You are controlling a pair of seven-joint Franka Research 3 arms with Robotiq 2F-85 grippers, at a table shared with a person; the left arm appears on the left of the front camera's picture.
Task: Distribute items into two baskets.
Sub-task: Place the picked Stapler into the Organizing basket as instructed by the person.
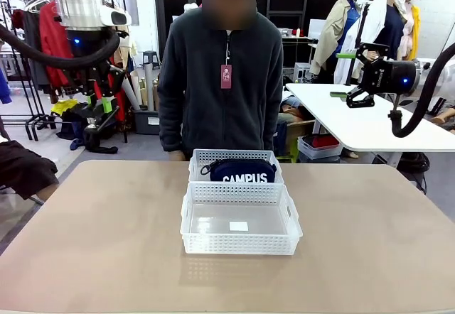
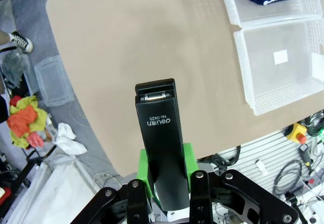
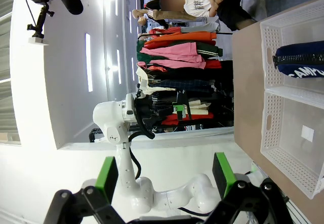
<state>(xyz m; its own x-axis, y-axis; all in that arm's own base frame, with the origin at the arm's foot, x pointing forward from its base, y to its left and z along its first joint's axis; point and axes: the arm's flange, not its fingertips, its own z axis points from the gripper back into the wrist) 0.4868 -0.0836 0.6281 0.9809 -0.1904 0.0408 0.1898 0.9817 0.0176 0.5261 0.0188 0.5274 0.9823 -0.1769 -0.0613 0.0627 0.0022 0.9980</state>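
Left gripper (image 2: 164,183) is clamped on the small black desk stapler (image 2: 161,133), so carry it level over the empty translucent white lattice basket (image 1: 240,241), then let go low.

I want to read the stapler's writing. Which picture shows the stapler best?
The left wrist view: the stapler stands up close between the green fingers, its white print readable. In the front view it is a small dark shape hanging from the left arm. The right wrist view clearly shows the baskets and the navy pouch.
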